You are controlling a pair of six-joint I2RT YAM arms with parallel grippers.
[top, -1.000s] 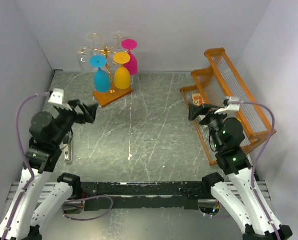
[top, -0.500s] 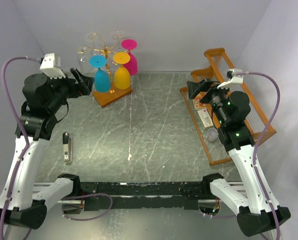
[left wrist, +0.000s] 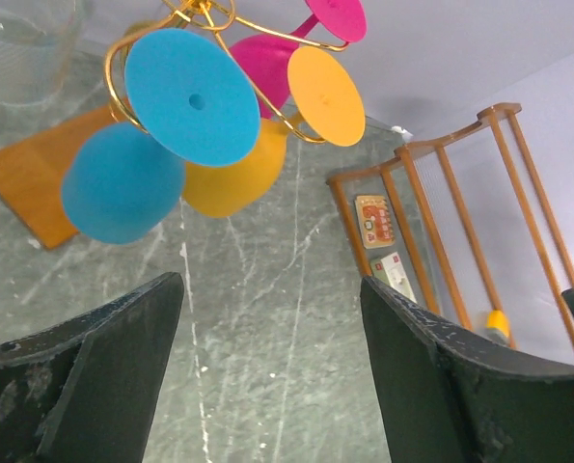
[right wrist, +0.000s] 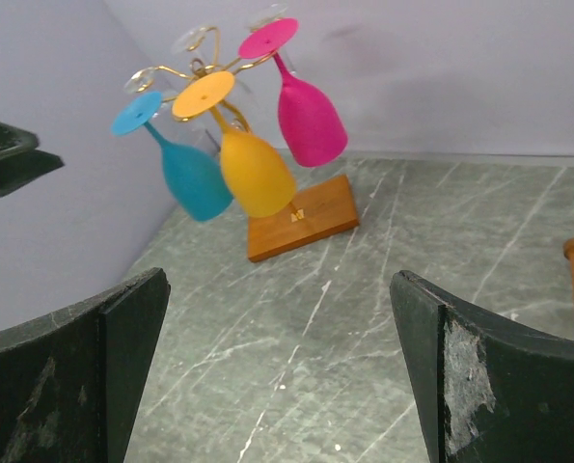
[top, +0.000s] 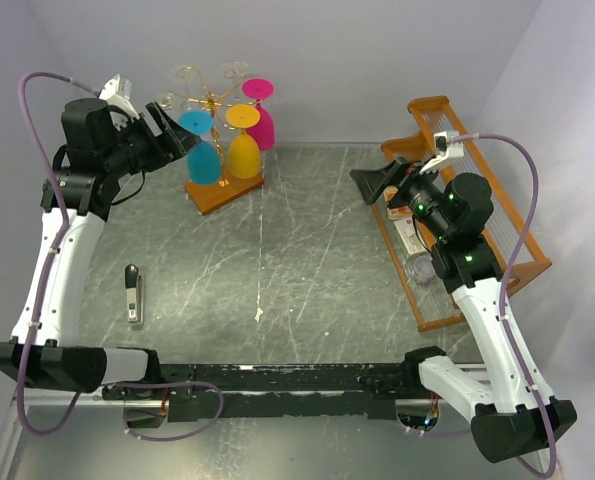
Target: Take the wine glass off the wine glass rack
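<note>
The gold wire wine glass rack (top: pixel 209 101) stands on its orange-brown wooden base (top: pixel 224 189) at the back left. Blue (top: pixel 202 155), yellow (top: pixel 243 148) and pink (top: pixel 263 118) glasses hang upside down from it, with clear glasses (top: pixel 167 112) behind. My left gripper (top: pixel 174 140) is open and empty, raised just left of the blue glass (left wrist: pixel 123 188). My right gripper (top: pixel 369 185) is open and empty, raised over the table's right side and facing the rack (right wrist: pixel 206 73).
A larger orange wooden-framed rack (top: pixel 467 200) with clear slats stands at the right, with small boxes and a clear jar (top: pixel 419 268) under it. A small dark tool (top: pixel 132 293) lies on the table at the left.
My left arm has risen and swung toward the rack, now close beside the blue glass. My right arm has lifted and reached left, away from the wooden-framed rack.
</note>
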